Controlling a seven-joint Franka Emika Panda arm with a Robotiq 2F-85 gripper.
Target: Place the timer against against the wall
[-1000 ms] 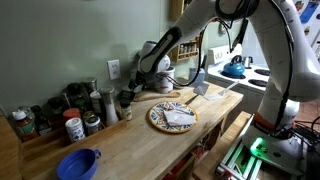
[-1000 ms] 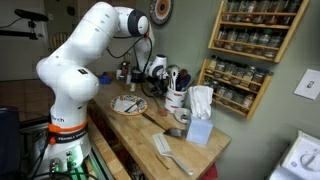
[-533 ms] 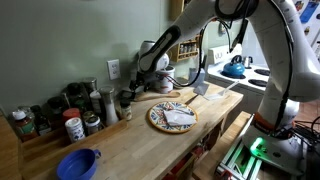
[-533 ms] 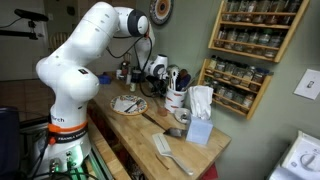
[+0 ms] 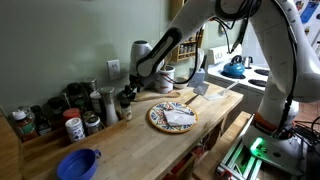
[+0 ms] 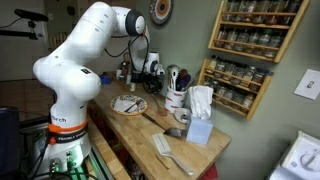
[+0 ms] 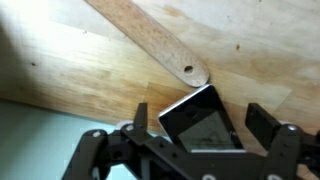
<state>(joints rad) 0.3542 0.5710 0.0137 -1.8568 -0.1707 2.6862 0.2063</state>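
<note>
obstacle: jars [image 5: 73, 127] (lining wall [image 5: 60, 40]) | free: counter [image 5: 125, 146] front

We see a pale sage-green wall [image 5: 60, 40] behind a long wooden counter [image 5: 130, 150], with a white outlet [image 5: 114, 68] just above the counter's back edge. In an exterior view a wooden rack [image 6: 252, 53] filled with jars [image 6: 245, 40] hangs on the wall, and a white plate [image 6: 307, 83] sits lower beside it. The light is soft and even.
</note>
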